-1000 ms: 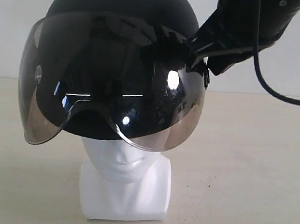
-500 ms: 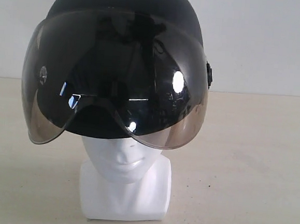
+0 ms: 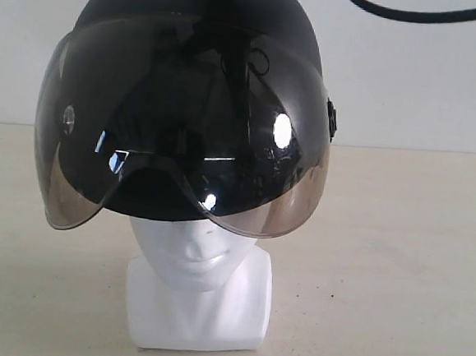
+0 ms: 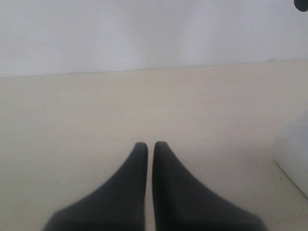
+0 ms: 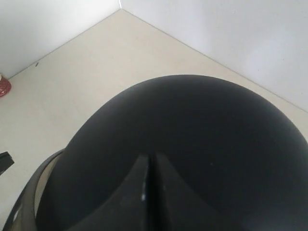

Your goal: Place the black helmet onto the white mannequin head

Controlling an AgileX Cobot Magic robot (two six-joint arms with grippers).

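Black helmet [image 3: 202,10] sits on the white mannequin head [image 3: 200,262], visor [image 3: 183,141] covering the eyes. The right arm seen at its side a second ago has left the exterior view; only a cable [image 3: 424,13] crosses above. Right gripper [image 5: 150,158] over the dome, fingers pressed together; left gripper [image 4: 150,144] likewise, above the table [image 4: 72,120]

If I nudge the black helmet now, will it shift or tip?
Probably shifts easily: the black helmet is wider than the white mannequin head, so it likely sits loosely. Its smooth rounded shell looks slippery. The head's narrow base may tip under a hard push.
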